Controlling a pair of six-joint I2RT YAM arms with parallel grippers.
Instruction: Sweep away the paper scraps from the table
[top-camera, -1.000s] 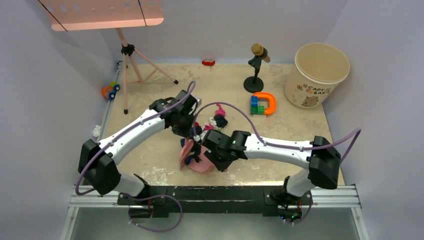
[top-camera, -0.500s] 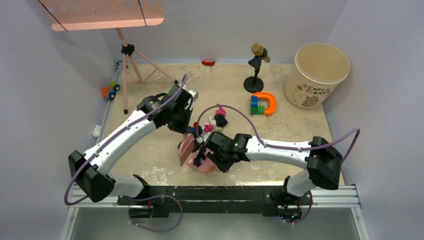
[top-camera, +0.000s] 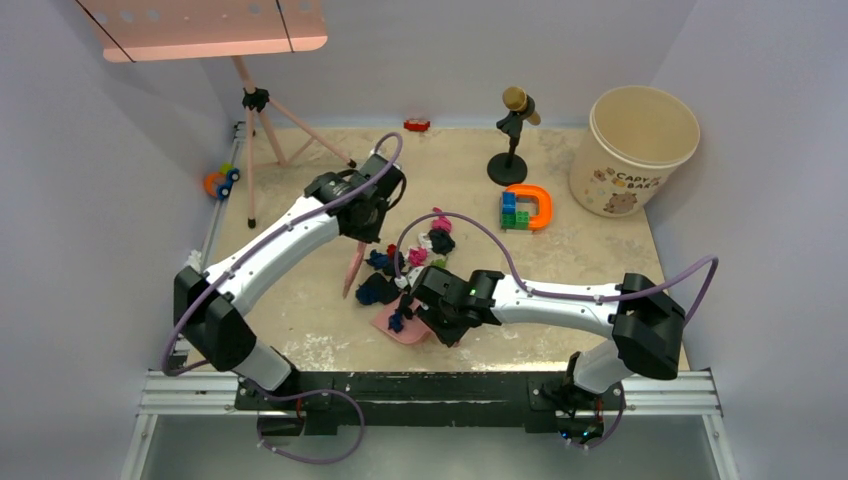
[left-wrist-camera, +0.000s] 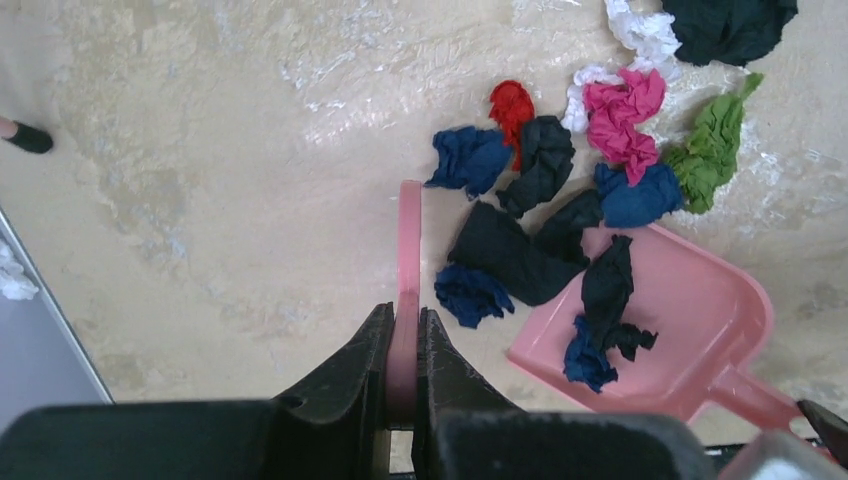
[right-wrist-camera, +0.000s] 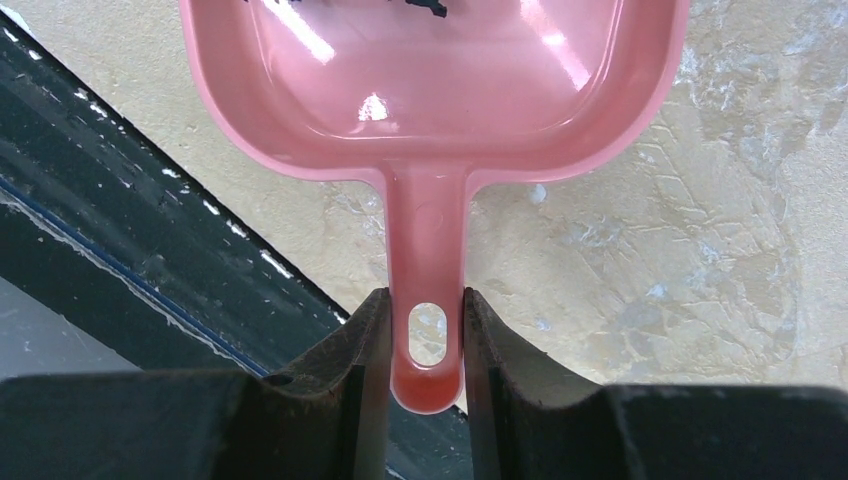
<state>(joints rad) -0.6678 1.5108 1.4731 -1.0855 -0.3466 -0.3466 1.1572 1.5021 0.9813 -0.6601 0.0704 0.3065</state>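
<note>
Paper scraps (top-camera: 415, 255) in navy, magenta, red, blue, green and white lie in a loose pile on the table (top-camera: 300, 305). In the left wrist view the pile (left-wrist-camera: 590, 170) spreads from the brush to the dustpan mouth. My left gripper (left-wrist-camera: 404, 345) is shut on a pink brush (left-wrist-camera: 408, 250), which stands just left of the pile (top-camera: 354, 272). My right gripper (right-wrist-camera: 427, 340) is shut on the handle of a pink dustpan (right-wrist-camera: 430, 70). The pan (left-wrist-camera: 690, 320) lies flat near the table's front and holds a black scrap and a blue scrap (left-wrist-camera: 600, 320).
A cream bucket (top-camera: 635, 150) stands at the back right. A microphone on a stand (top-camera: 512, 140), a block stack (top-camera: 515, 210) in an orange U-piece and a red toy car (top-camera: 417, 125) are behind the pile. A pink tripod stand (top-camera: 265, 130) is at the back left.
My left arm has drawn the brush back out of the dustpan, up and to the left of the pile. Dark scraps now lie uncovered at the pan's mouth. The right arm has barely moved.
</note>
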